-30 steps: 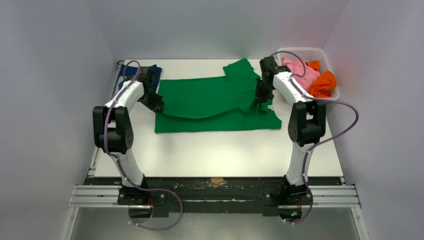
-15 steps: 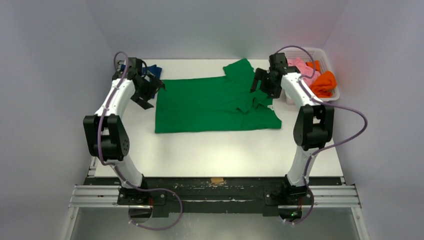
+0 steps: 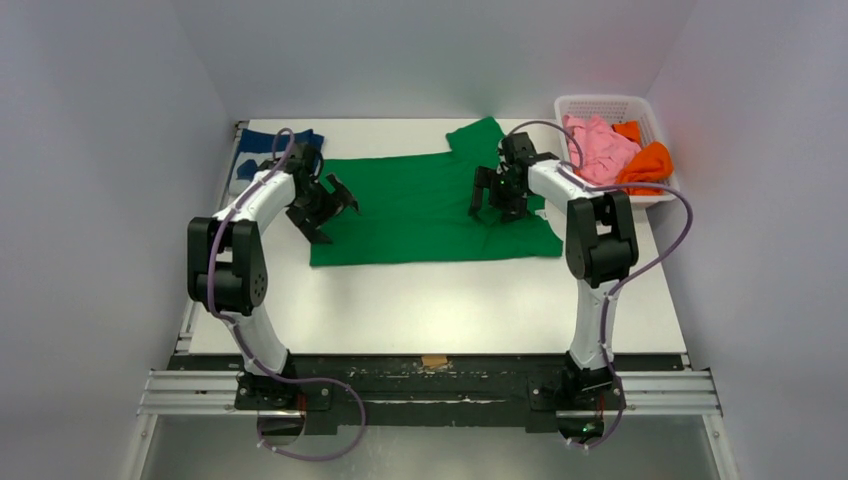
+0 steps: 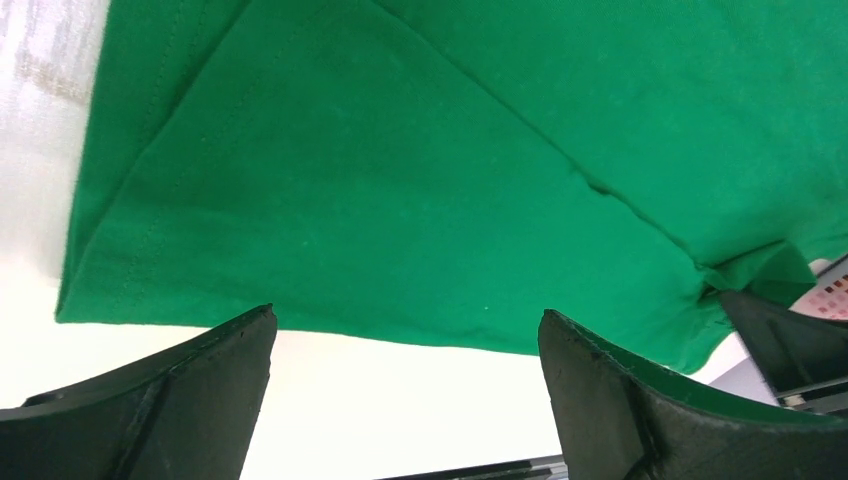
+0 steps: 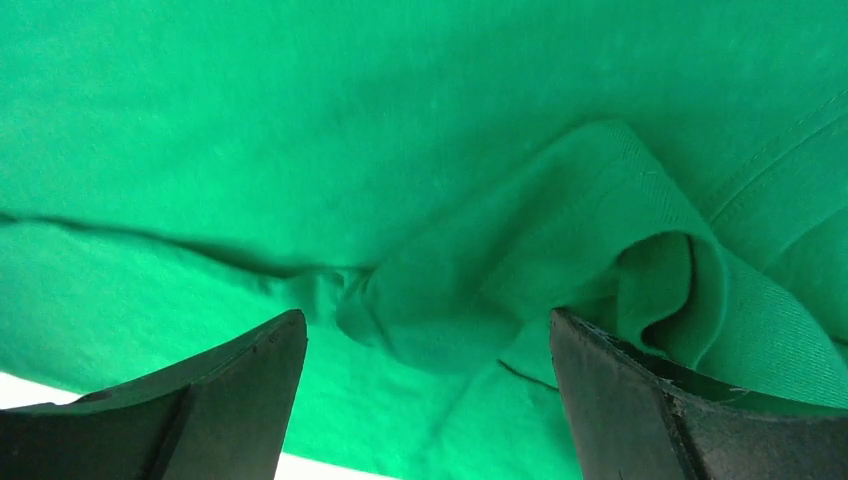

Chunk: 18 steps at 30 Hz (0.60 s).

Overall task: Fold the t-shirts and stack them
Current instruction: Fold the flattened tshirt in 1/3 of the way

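- The green t-shirt (image 3: 430, 210) lies spread sideways on the far half of the white table (image 3: 440, 300), one sleeve pointing to the far edge.
- It is mostly flat, with a diagonal crease at its left end and a rumpled fold at its right end.
- My left gripper (image 4: 405, 315) hangs over the left end, fingers wide apart and holding nothing.
- My right gripper (image 5: 428, 318) hangs over the rumpled fold, also spread and holding nothing.
- A navy t-shirt (image 3: 268, 140) sits at the far left corner.
- Pink (image 3: 598, 145) and orange (image 3: 650, 165) t-shirts fill the white basket (image 3: 600, 102).
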{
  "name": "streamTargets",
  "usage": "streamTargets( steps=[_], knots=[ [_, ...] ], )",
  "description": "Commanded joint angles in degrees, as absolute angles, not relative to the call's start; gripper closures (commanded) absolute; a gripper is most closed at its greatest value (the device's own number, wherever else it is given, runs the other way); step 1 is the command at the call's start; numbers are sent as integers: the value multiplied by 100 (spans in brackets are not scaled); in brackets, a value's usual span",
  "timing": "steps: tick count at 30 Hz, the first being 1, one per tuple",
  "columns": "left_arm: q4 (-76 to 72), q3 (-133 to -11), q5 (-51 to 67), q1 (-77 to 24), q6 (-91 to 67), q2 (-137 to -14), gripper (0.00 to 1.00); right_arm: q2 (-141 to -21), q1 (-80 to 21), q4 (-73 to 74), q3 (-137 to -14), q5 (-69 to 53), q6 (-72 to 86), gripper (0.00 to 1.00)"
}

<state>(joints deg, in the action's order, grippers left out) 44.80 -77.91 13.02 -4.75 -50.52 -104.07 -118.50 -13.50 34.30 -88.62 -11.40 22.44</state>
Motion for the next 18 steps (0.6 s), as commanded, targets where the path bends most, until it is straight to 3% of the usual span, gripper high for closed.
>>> streamTargets(
  steps=[1,13,18],
  knots=[
    [4600,-7785,1160,-449,-4816,-10408,0,-12144,-1310,3118,-9577,-770,2171,10],
    [4849,-7966,1001,-439,-4668,-10478,0,-13193,-1305,1890,-11313,-649,2417,9],
    [4908,-7991,1027,-439,-4650,-10436,0,-13550,-1318,2390,-12439,-897,2592,9]
  ],
)
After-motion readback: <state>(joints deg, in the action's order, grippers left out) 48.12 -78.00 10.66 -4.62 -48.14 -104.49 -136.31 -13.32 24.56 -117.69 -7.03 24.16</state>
